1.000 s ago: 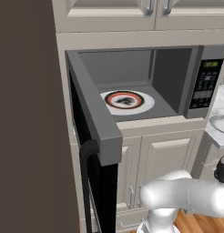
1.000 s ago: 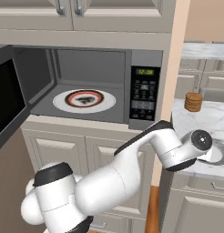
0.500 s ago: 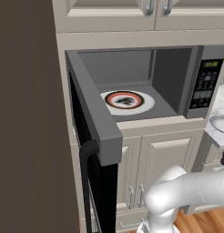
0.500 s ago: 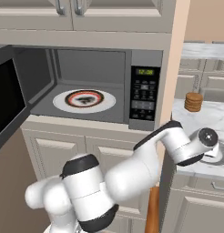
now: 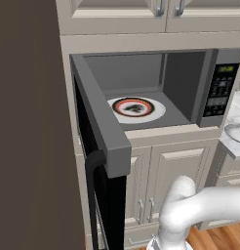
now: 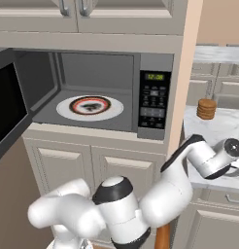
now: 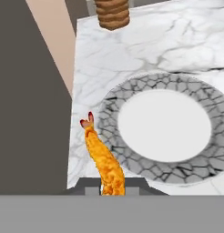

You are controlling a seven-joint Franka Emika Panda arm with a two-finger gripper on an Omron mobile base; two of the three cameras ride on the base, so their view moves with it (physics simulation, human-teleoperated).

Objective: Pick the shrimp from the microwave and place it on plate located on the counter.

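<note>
The orange shrimp (image 7: 104, 163) hangs from my gripper (image 7: 113, 187), which is shut on its thick end, tail pointing away. It hovers over the marbled counter (image 7: 145, 45) just beside the left rim of the pale plate (image 7: 165, 125). From the right base view, my hand (image 6: 231, 147) is out over the counter (image 6: 223, 127) to the right of the microwave (image 6: 97, 73). The plate (image 5: 235, 133) also shows at the right edge of the left base view. The microwave (image 5: 183, 80) stands open.
A white plate with a red-and-black ring (image 5: 136, 107) (image 6: 90, 106) lies inside the microwave. Its door (image 5: 100, 122) swings out to the left. A stack of brown round pieces (image 7: 113, 13) (image 6: 206, 108) sits further back on the counter. Cream cabinet doors (image 6: 121, 175) are below.
My hand has moved a little further right over the counter with the shrimp, and the arm's elbow and lower links have swung round. The microwave and its plate are unchanged.
</note>
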